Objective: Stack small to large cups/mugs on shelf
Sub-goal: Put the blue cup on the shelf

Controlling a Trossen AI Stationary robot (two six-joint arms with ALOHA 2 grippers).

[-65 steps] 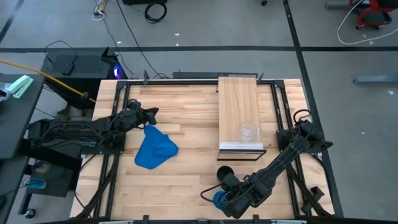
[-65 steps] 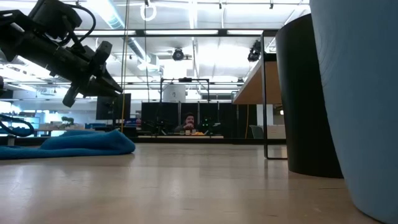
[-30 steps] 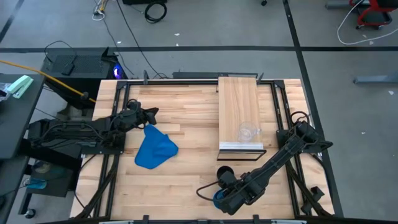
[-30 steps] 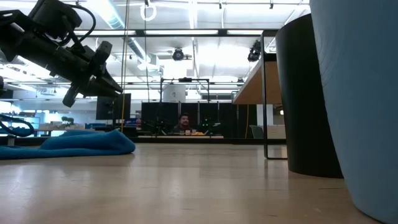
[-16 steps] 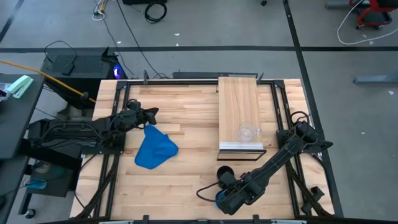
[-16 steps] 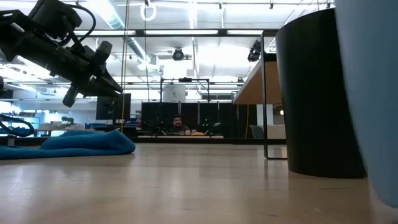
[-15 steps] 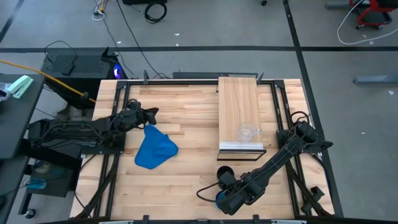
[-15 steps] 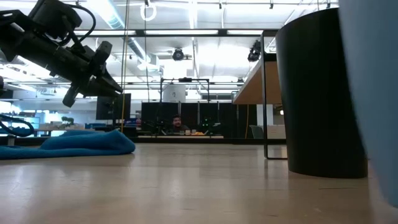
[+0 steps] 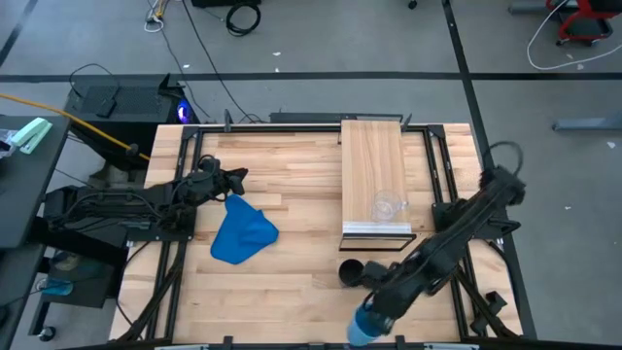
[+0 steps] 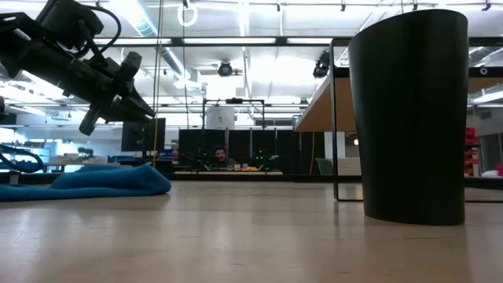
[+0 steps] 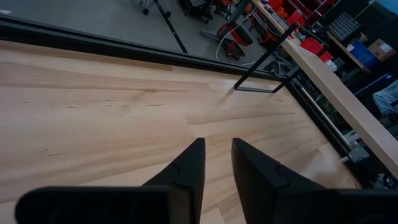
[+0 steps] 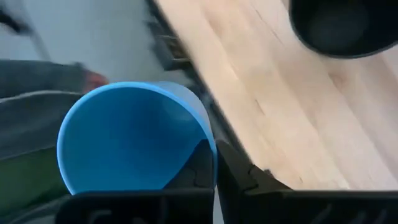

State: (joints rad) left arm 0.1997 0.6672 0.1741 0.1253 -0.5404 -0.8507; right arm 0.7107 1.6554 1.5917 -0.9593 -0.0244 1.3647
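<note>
While the left arm waits at the worktop's (image 9: pixel 292 185) left edge, its left gripper (image 9: pixel 237 176) sits just above the blue cloth (image 9: pixel 242 234), fingers (image 11: pixel 186 171) nearly together with a narrow gap and nothing between them. The right arm reaches diagonally from the right side down to the front edge; the right gripper (image 9: pixel 367 319) is clenched on the light-blue cup (image 9: pixel 362 329), which sits at or just past the worktop's front edge, its open mouth tilted toward the wrist camera. In the right wrist view one finger (image 12: pixel 233 171) is pressed against the light-blue cup's (image 12: pixel 134 137) rim wall; the other finger is on the wall's other side. The black cup (image 9: pixel 350 271) stands upright on the worktop, just in front of the shelf's (image 9: pixel 374 165) silver front edge and beside the right arm's forearm, apart from the blue one. In the low view the black cup (image 10: pixel 409 118) stands close and tall, with the cloth (image 10: pixel 102 179) lying flat at far left and the left gripper (image 10: pixel 94 118) hanging above it. The small clear cup (image 9: pixel 388 206) rests on the shelf plank, near its front end. A person shows seated far off in the room behind the worktop.
</note>
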